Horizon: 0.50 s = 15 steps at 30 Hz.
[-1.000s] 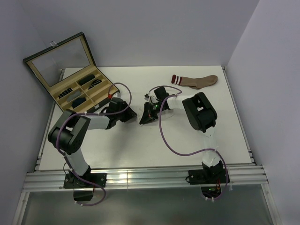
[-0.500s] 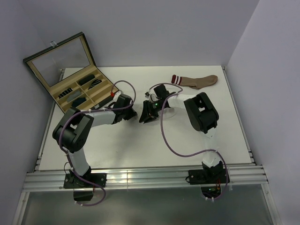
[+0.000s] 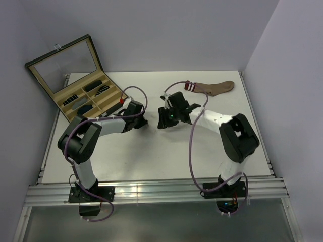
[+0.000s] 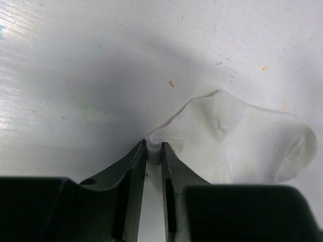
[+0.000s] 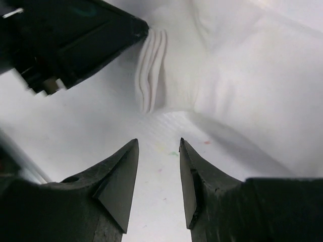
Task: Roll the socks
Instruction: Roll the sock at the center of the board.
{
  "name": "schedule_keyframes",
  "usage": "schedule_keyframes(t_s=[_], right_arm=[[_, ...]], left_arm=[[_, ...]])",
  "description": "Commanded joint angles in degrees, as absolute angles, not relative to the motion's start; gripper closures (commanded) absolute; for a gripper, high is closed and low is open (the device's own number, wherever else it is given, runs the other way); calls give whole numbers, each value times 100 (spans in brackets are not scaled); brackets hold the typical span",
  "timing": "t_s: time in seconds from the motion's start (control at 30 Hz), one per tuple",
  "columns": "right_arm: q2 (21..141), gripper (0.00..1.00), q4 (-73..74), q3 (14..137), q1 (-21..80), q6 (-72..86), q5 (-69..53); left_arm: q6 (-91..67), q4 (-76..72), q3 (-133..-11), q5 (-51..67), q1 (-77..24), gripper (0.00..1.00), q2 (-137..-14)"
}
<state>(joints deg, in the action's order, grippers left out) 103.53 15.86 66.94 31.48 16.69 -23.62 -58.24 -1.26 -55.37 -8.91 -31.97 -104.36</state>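
Note:
A white sock (image 4: 247,146) lies crumpled on the white table. My left gripper (image 4: 154,150) is shut on a raised fold at the sock's edge. In the right wrist view the same sock (image 5: 242,75) fills the upper right, and its layered edge (image 5: 150,65) stands just beyond my right gripper (image 5: 157,145). That gripper is open and holds nothing. From above, the left gripper (image 3: 145,121) and right gripper (image 3: 162,121) face each other closely at mid-table, and the white sock barely shows between them. A brown sock (image 3: 214,87) with a red and white striped cuff lies flat at the back right.
An open dark case (image 3: 83,98) with a glass lid and tan compartments holding dark items stands at the back left. Purple cables loop over both arms. The left gripper's black body (image 5: 70,35) sits close in front of my right fingers.
The right gripper opened, let go of the white sock and drew back slightly, its elbow swinging right. The left gripper closed on the sock's edge.

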Motion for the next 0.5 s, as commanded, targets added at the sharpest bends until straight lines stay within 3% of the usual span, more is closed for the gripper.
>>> schedule_keyframes(t_s=[0.0,0.17,0.47], right_arm=[[9495,55,486,5998,3741,811,-873],[9299,61,-693,5458,4315,483,-457],[10141,71,-1090,5985,4368,913,-852]], left_arm=[[-5669,835,-5370,-1108,-3199,76,-10758],[-5625,800,-5388,-1055,-3208,76,-10740],[-5572,703,-5256,-993,-3208,76,-10652]])
